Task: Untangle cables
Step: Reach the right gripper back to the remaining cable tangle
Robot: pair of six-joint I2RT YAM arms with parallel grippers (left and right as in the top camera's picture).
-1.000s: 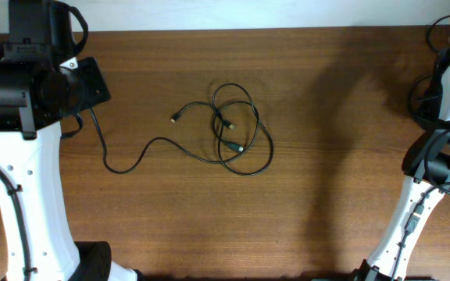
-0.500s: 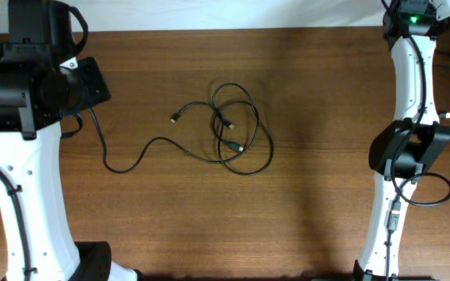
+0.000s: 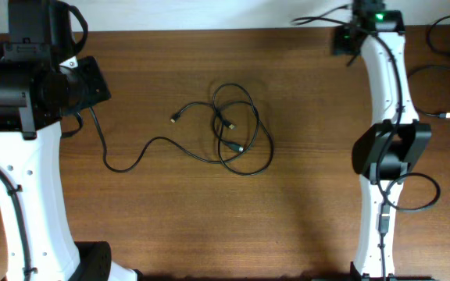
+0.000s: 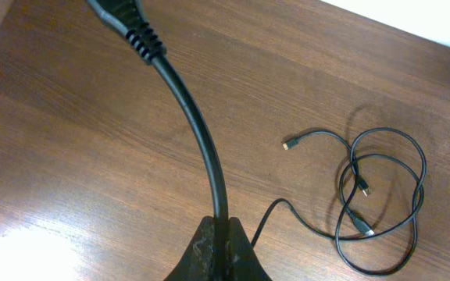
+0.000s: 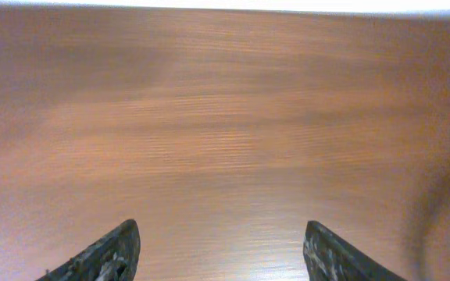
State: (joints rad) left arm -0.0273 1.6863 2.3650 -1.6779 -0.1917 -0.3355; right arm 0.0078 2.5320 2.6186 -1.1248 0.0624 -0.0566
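The cables (image 3: 237,129) lie tangled in loops at mid-table, with small plugs inside the loops and one free end (image 3: 176,118) pointing left. One cable tail (image 3: 123,165) runs left from the tangle to my left arm. In the left wrist view my left gripper (image 4: 221,228) is shut on this cable (image 4: 198,136), some way behind its ribbed plug end (image 4: 123,14); the tangle (image 4: 381,195) lies to the right of it. My right gripper (image 5: 221,230) is open above bare wood near the table's back edge, with nothing between its fingers.
The right arm (image 3: 385,86) reaches over the back right of the table. Another thin black cord with a light plug (image 3: 445,115) lies at the right edge. The table's back edge (image 3: 225,30) meets a white surface.
The right arm has swung from the right edge toward the table's back and leftward, and its gripper has opened. The left arm and the tangle have not moved.
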